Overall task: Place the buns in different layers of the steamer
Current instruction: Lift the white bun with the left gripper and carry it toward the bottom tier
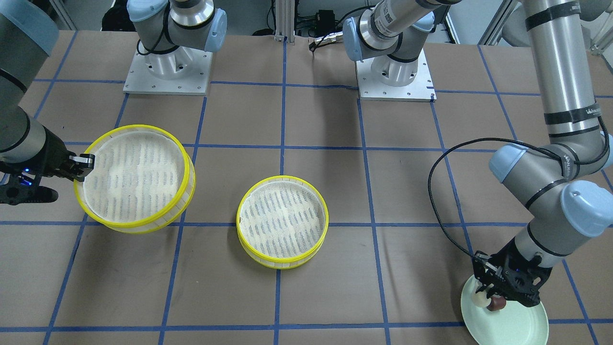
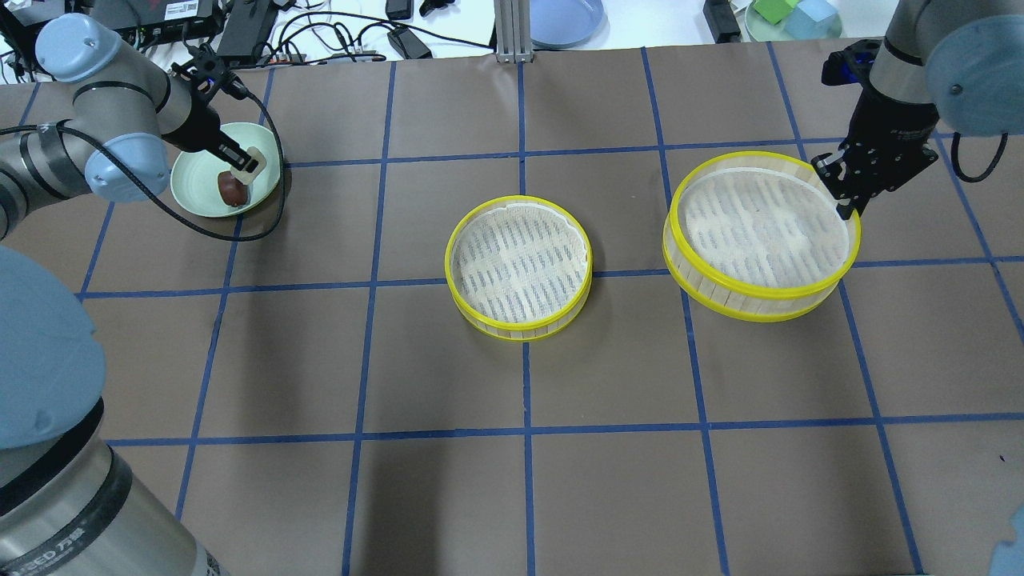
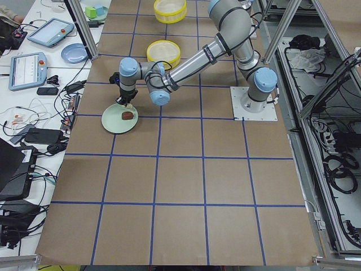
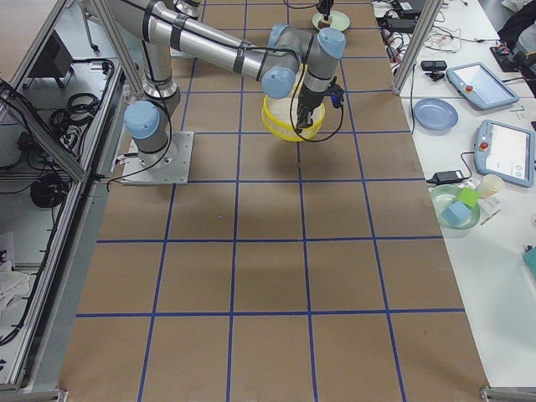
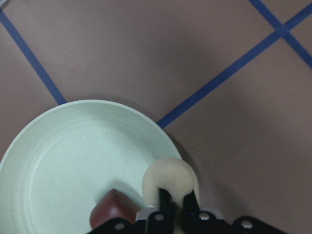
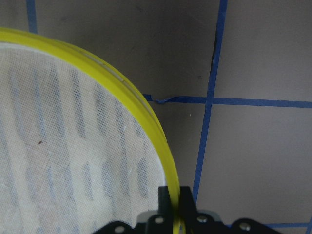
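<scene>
My left gripper is over the pale green plate at the far left and is shut on the cream-white bun. The reddish-brown bun lies on the plate right beside it, also seen in the left wrist view. My right gripper is shut on the yellow rim of the right steamer tray, which looks tilted and slightly raised. The second steamer tray sits on the table's middle. Both trays hold nothing.
The arm bases stand at the robot's side of the brown, blue-taped table. A black cable loops from the left wrist past the plate. A blue plate and clutter lie beyond the far edge.
</scene>
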`<state>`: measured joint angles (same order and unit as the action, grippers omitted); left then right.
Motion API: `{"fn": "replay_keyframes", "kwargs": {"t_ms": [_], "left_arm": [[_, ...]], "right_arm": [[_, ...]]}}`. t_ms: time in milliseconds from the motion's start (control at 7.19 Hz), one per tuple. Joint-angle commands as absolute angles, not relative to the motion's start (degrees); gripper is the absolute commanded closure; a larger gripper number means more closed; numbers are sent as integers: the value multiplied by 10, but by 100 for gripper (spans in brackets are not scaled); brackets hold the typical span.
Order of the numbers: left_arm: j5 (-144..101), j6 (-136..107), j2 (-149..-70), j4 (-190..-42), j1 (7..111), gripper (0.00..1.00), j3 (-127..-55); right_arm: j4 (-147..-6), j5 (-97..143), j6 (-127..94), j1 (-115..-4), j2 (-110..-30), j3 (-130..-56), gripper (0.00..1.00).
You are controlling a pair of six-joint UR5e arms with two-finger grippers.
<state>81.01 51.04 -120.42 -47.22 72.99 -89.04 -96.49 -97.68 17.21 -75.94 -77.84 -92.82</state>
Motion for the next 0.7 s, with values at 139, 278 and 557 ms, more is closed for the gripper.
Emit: {"fn": "replay_keyframes", "kwargs": {"t_ms": [139, 278, 557], "left_arm": [[816, 138, -1142, -489, 871, 100, -896], [817, 34, -1130, -491, 921, 100, -897], [810, -115, -1130, -493, 1002, 100, -918]], "right_arm": [[-969, -975, 168, -761, -777, -929, 100], [-969, -975, 168, -761, -778, -929, 100], [-969, -973, 167, -761, -775, -929, 100]]}}
